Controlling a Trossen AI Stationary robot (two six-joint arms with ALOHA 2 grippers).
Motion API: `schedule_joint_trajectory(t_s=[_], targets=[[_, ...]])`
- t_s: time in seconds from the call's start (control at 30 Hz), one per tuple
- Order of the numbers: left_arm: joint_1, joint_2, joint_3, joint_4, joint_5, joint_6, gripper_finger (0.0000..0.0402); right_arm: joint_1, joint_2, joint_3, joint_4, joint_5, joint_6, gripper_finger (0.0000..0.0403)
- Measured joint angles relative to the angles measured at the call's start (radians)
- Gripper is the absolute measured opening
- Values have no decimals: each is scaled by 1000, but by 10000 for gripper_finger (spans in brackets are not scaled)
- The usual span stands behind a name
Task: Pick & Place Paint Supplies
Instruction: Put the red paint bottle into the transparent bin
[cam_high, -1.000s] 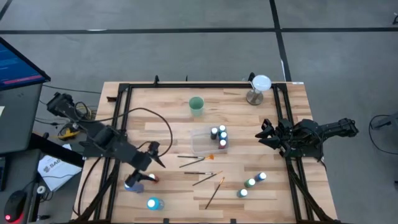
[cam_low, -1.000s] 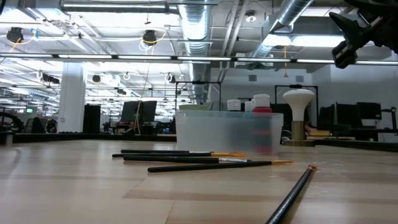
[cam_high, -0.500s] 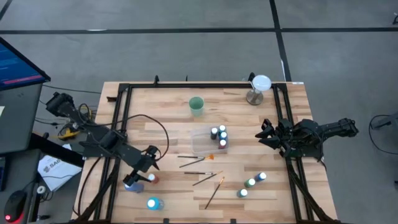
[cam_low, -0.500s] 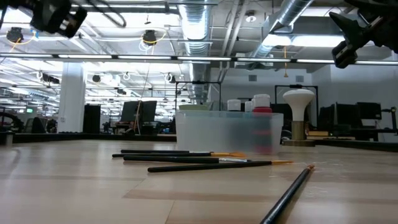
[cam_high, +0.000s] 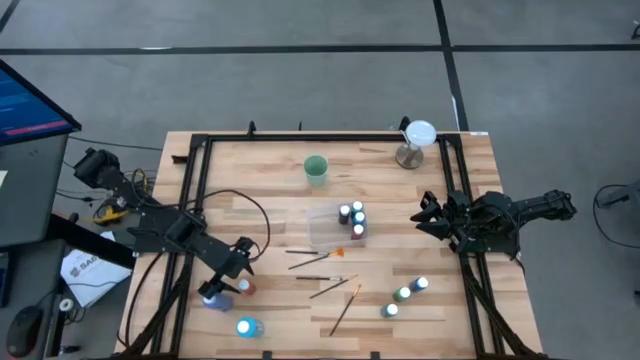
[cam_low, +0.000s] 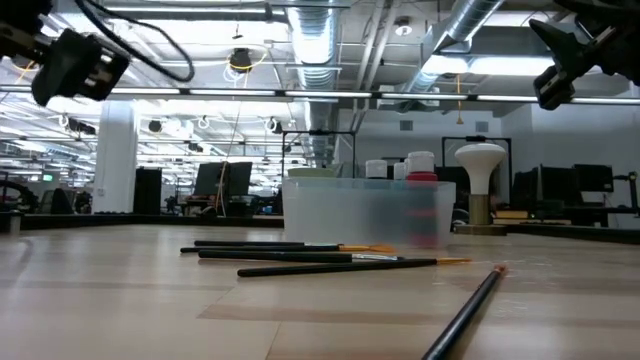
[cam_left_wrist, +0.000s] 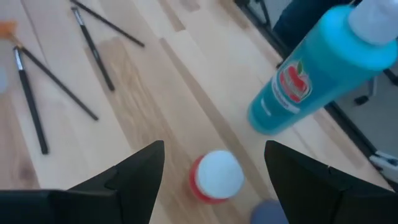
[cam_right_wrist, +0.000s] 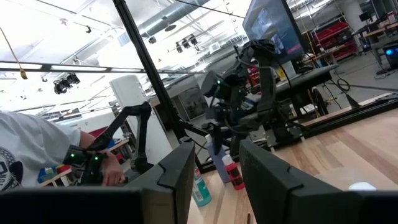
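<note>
My left gripper (cam_high: 228, 281) hangs open over the table's near-left part. In the left wrist view its fingers (cam_left_wrist: 214, 186) stand on either side of a red, white-capped bottle (cam_left_wrist: 215, 177), apart from it. The bottle stands upright on the table (cam_high: 244, 288). A blue bottle (cam_left_wrist: 311, 68) stands close by (cam_high: 247, 327), and another blue one (cam_high: 210, 298) shows under the arm. Several paintbrushes (cam_high: 322, 275) lie flat mid-table (cam_low: 320, 258). Two green bottles (cam_high: 404, 294) and a blue one stand near-right. My right gripper (cam_high: 428, 213) waits open at the right rail (cam_low: 560, 65).
A clear tray (cam_high: 335, 226) mid-table holds four bottles (cam_high: 354, 217); it also shows in the low view (cam_low: 370, 210). A green cup (cam_high: 316, 168) and a white lamp-shaped object (cam_high: 415, 142) stand toward the far edge. Black frame rails (cam_high: 195, 180) border the table. A person (cam_right_wrist: 25, 155) shows beyond.
My left gripper has come down and a little toward the table's near edge, onto the red bottle; in the low view it drops into sight from above. Nothing on the table has moved.
</note>
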Motion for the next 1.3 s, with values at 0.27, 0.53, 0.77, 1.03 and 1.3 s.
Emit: schedule_joint_trajectory(t_s=[0.27,0.53,0.77,1.03,1.3], targets=[[0,70,0,13,50,8,273,0,0,0,0,0,0,122],[9,116,3,69,61,20,271,0,0,0,0,0,0,122],[9,116,2,64,70,21,222,0,0,0,0,0,0,122],[10,64,16,72,67,-47,214,0,0,0,0,0,0,122],[60,35,15,65,124,-63,241,0,0,0,0,0,0,122]])
